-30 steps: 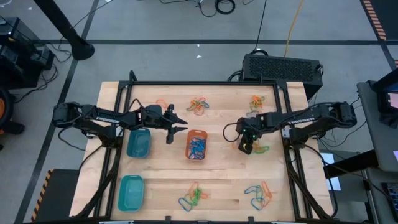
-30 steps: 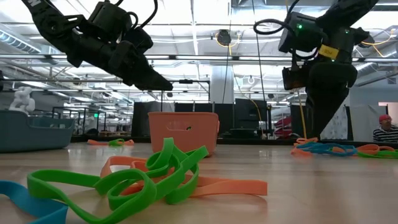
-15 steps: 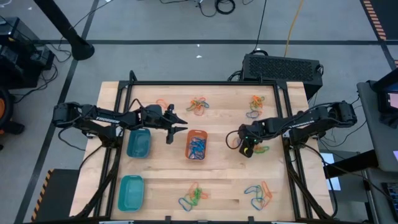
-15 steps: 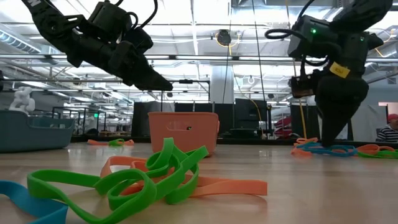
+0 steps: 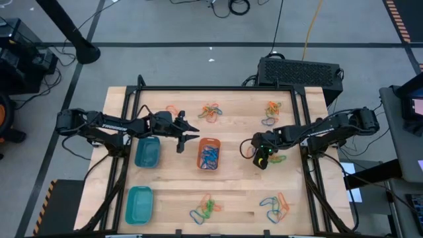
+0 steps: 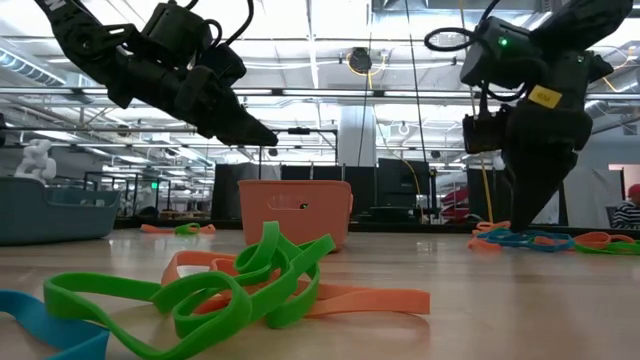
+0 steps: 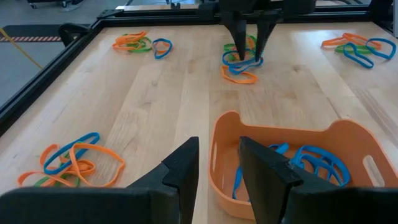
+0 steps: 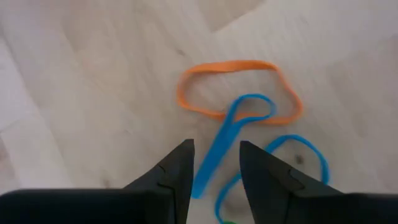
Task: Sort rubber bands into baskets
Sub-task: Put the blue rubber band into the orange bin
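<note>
Left gripper hovers beside the orange basket, fingers slightly parted and empty, apparently waiting; that basket already holds several blue bands; 2 teal baskets sit further left; right gripper points down onto a small heap of rubber bands, fingers parted astride a blue band, nothing clasped yet, seemingly lined up to pinch it.

The high view looks straight down on the whole tabletop; the low one looks level across it. Each wrist view sits close, and three share the orange basket.
</note>
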`<state>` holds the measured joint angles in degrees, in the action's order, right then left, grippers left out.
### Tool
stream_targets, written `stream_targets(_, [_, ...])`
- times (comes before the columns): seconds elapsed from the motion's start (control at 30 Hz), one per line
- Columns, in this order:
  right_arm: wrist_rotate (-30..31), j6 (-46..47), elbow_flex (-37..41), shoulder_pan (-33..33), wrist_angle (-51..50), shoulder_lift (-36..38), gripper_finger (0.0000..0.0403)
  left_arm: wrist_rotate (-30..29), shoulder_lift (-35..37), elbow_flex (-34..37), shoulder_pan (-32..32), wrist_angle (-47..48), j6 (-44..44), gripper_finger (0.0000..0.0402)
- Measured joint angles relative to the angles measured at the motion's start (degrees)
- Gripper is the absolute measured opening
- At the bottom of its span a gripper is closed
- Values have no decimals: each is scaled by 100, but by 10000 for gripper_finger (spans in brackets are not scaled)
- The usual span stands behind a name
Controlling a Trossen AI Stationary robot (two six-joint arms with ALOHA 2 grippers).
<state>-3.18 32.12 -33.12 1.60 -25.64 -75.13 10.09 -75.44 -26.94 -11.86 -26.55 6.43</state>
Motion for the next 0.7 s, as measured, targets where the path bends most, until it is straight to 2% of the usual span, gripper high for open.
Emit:
stream_targets(0.23, [30, 84, 0, 271, 162, 0, 121, 0, 0, 0, 0, 3, 0, 122])
stream_targets(0.43, [612, 186, 0, 374, 144, 0, 121, 0, 0, 0, 0, 4, 0, 122])
stream_targets(0.7, [696, 326, 2, 537, 62, -7, 121, 0, 0, 2, 0, 4, -1, 122])
